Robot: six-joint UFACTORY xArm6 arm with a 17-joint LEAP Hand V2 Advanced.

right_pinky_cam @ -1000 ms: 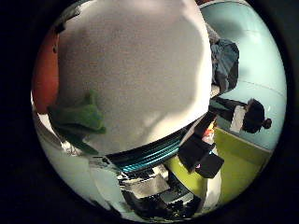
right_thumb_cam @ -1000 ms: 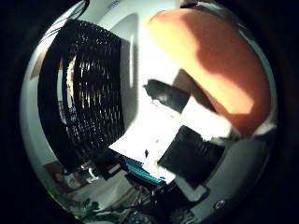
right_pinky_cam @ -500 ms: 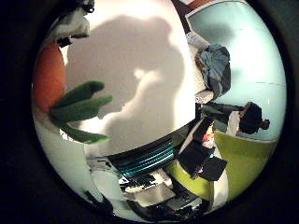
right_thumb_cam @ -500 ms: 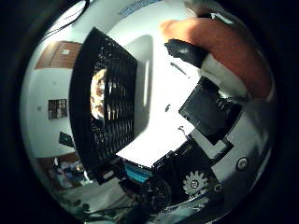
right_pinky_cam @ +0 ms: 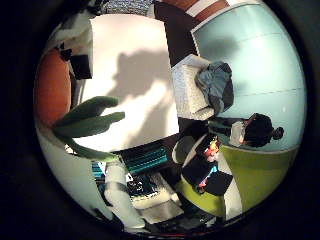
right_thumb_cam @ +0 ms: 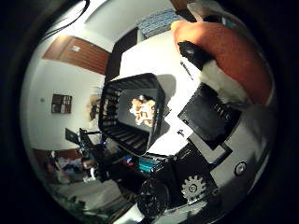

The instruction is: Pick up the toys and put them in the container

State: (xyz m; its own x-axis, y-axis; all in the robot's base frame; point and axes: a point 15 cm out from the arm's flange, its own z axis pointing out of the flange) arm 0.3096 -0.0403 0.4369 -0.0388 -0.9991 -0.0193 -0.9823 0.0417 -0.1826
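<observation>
The hand is curled round a carrot toy, above the basket on the table. It looks soft and light, best held round its orange body

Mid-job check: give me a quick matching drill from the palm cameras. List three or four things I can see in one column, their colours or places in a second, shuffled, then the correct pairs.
Things:
1. carrot toy
2. carrot leaves
3. basket
4. table

Descriptions:
A. black, slatted walls, standing on the table with something pale inside
B. orange, held close against the hand
C. white, carrying a shadow
D. green, sticking out beside the orange body

Pairs: 1-B, 2-D, 3-A, 4-C
</observation>
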